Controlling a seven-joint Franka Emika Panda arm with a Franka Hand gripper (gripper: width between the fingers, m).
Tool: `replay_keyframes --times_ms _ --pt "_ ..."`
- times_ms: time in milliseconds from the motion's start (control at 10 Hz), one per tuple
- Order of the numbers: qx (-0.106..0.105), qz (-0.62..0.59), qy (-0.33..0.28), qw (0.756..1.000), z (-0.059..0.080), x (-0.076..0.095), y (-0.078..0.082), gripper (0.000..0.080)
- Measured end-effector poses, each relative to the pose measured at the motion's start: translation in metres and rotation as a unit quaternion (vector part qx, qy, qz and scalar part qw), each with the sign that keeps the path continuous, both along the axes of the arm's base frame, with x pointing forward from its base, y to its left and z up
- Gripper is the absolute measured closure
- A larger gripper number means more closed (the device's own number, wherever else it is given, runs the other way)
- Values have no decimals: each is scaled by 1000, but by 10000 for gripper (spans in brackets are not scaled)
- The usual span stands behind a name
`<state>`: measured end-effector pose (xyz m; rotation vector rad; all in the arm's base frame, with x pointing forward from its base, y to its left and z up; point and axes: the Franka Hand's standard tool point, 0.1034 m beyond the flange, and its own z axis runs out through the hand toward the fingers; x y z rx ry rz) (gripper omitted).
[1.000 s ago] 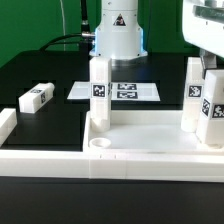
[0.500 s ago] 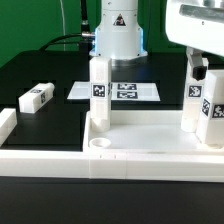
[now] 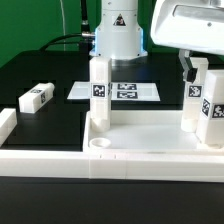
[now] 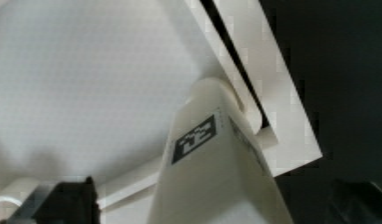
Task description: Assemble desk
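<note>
I record one white leg [image 4: 206,170] with a black tag [image 4: 197,136] on its face. It stands close against the raised rim [image 4: 259,80] of the desk top [image 4: 81,70]. Beyond the rim lies the black table [image 4: 339,60]. One of my dark fingers [image 4: 67,200] shows just beside the leg.

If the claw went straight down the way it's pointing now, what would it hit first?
Probably the top of the upright leg just under the claw, at the exterior view's right, though depth is unclear.

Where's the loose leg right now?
The loose leg lies flat on the black table at the exterior view's left, apart from the desk top, left of the marker board.
</note>
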<state>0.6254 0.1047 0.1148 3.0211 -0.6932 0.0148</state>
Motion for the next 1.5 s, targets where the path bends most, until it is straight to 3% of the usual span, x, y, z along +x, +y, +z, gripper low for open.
replay_keyframes --times_ms 700,800,900,1000,1100,1300,1500 --pt "-9 241 2 970 1 4 -3 151" --pt "-9 252 3 968 1 4 -5 280" --pt "-9 249 3 968 1 4 -5 280" --pt "-9 242 2 970 1 4 -5 419" --pt "-9 234 2 972 1 4 -5 509" --pt "-8 228 2 974 1 4 -5 509" --pt "-7 142 -3 990 1 4 -4 509"
